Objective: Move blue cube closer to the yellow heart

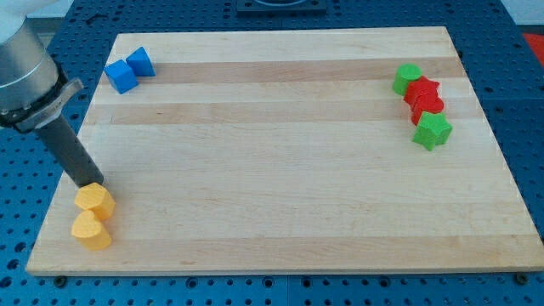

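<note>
The tool here is just a dark rod with nothing to open or close, so it grips nothing; my tip (pixel 92 185) sits at the upper edge of the upper yellow block (pixel 95 201), touching it or very nearly. That block lies at the lower left corner of the wooden counter (pixel 280 161). Just below it, touching, lies the second yellow block (pixel 91 229), which looks heart-shaped; which of the two is the heart is hard to say for certain.

Measured from that yellow pair, the blue cube (pixel 121 76) is well apart, straight up toward the view's top, near the counter's upper left corner. A second blue block (pixel 141 61) touches it on its upper right.

Far off to the view's right of the yellow pair, near the upper right corner, a cluster stands in a column: a green block (pixel 407 79) on top, two red blocks (pixel 422 90) (pixel 427 107) touching beneath it, then a green star-like block (pixel 433 131) at the bottom.
</note>
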Controlling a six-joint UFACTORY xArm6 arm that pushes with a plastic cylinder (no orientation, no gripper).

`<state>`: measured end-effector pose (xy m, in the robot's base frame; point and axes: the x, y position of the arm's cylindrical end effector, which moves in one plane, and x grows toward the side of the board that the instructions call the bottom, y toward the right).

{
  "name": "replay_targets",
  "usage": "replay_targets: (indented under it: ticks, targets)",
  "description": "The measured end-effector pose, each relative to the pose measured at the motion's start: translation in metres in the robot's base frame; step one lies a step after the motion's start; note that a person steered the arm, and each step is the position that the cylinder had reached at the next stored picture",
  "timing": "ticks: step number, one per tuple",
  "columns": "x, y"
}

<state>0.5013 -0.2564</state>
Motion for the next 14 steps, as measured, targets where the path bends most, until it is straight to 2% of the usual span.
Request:
replay_targets:
  ticks: [1,2,3,4,7,10,13,14]
  targets:
    - [-0.052,-0.039]
    - [-0.064,-0.048]
    - [-0.097,-0.048]
    - [-0.164,-0.041]
    - [-0.215,-0.027]
    - [-0.196,-0.02]
    - [-0.197,0.062]
    - [-0.197,0.072]
